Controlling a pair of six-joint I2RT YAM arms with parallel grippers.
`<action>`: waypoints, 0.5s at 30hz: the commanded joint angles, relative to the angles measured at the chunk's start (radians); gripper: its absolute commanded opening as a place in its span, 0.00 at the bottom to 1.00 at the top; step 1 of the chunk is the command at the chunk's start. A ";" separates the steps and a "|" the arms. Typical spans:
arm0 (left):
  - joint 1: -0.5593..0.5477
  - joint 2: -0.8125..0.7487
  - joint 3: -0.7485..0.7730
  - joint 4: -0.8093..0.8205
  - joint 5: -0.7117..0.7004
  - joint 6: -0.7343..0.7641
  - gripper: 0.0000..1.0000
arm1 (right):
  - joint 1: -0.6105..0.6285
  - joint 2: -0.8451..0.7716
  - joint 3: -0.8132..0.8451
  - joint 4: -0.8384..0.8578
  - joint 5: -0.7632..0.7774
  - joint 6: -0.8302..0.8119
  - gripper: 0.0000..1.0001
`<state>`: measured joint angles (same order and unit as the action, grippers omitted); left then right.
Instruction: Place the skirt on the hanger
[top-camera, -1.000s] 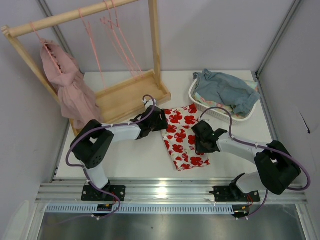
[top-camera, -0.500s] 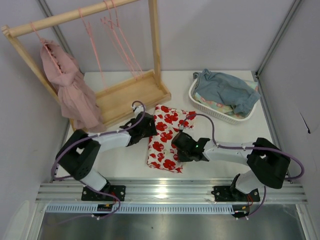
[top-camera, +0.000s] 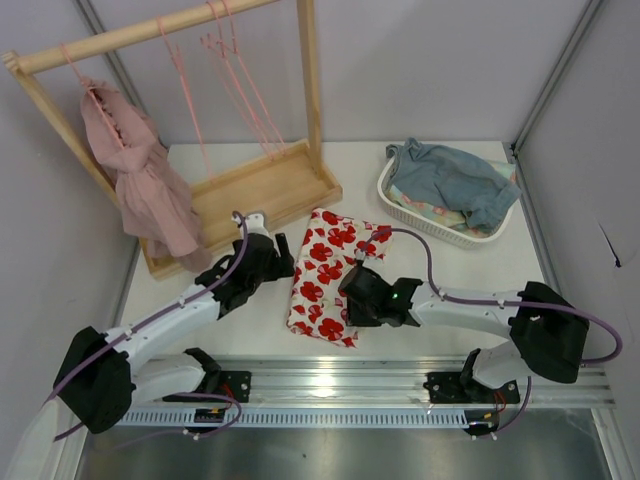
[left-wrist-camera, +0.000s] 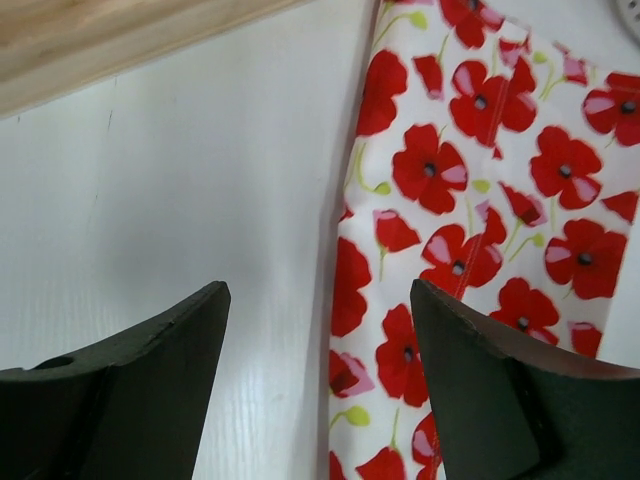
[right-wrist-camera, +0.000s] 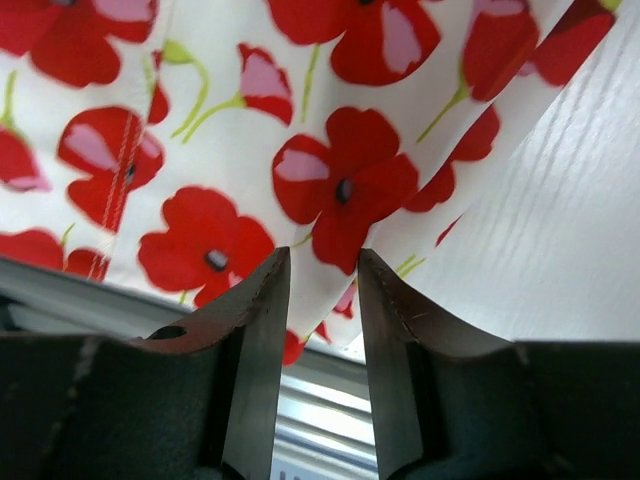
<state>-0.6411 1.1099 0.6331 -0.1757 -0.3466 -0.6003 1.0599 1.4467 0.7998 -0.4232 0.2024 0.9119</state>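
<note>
The skirt (top-camera: 322, 272), white with red flowers, lies flat on the table between my two grippers. My left gripper (top-camera: 284, 258) is open at the skirt's left edge. In the left wrist view the gripper (left-wrist-camera: 318, 300) has its jaws wide apart over the table, and the skirt's edge (left-wrist-camera: 450, 220) lies between them. My right gripper (top-camera: 346, 291) is partly open at the skirt's right edge. In the right wrist view the gripper (right-wrist-camera: 322, 262) has its fingers a little apart over the skirt (right-wrist-camera: 330, 190). Thin pink hangers (top-camera: 237, 75) hang from the wooden rack's top bar.
The wooden rack (top-camera: 265, 190) stands at the back left, with its tray base just behind the skirt. A dusty-pink garment (top-camera: 140, 175) hangs at its left end. A white basket (top-camera: 405, 214) with blue-grey cloth (top-camera: 455, 180) stands at the back right.
The skirt has been pulled left and nearer. My left gripper has drawn back to the left. My right gripper has moved left with the skirt's edge.
</note>
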 joint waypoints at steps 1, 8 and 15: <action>-0.003 -0.022 -0.033 -0.039 -0.005 0.022 0.80 | 0.034 -0.057 -0.022 0.017 -0.018 0.065 0.41; -0.003 -0.056 -0.067 -0.019 0.017 0.020 0.80 | 0.074 -0.049 -0.044 0.032 -0.008 0.128 0.46; -0.005 -0.088 -0.084 -0.021 0.018 0.030 0.81 | 0.087 -0.028 -0.039 0.031 0.002 0.143 0.20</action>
<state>-0.6411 1.0512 0.5606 -0.2119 -0.3336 -0.5926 1.1389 1.4128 0.7589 -0.4091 0.1936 1.0283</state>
